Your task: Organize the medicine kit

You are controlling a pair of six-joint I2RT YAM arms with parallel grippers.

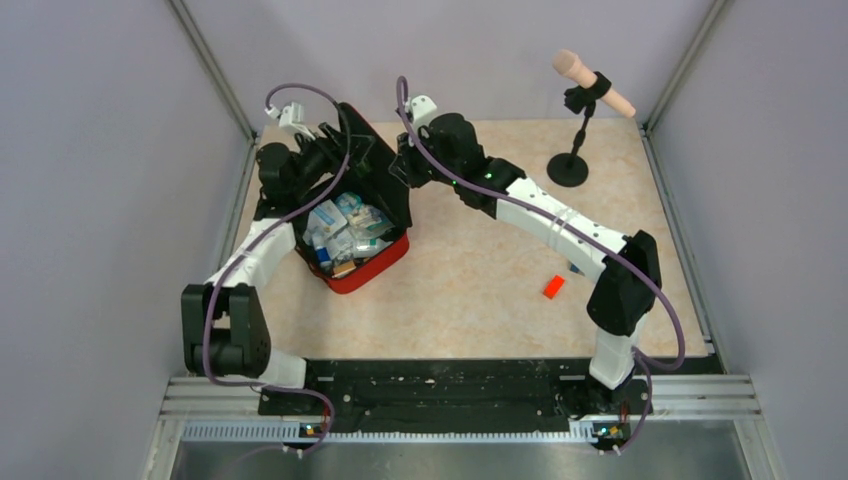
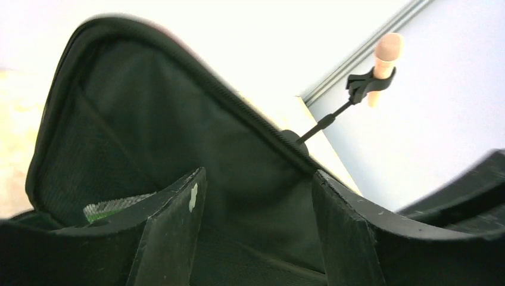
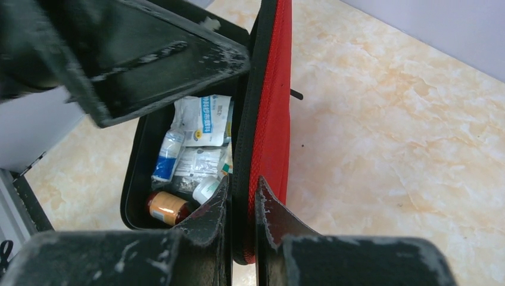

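The white right arm (image 1: 545, 215) has a scuffed black end effector (image 3: 243, 196).

Premises: a robotics test cell of laboratory type.

Grounds: plain pale panel walls (image 1: 100, 150), framed by aluminium posts (image 1: 215, 70), enclose a marble-patterned counter (image 1: 480, 270) on three sides. Two robot arms, the left arm (image 1: 235, 265) and the right arm (image 1: 550, 215), are bolted to a black base plate (image 1: 450, 390). The plate sits on a metal rail (image 1: 720, 392) at the near edge. Purple cables (image 1: 305, 88) run exposed along the arms. A microphone (image 1: 592, 83) on a small stand occupies the far right corner.
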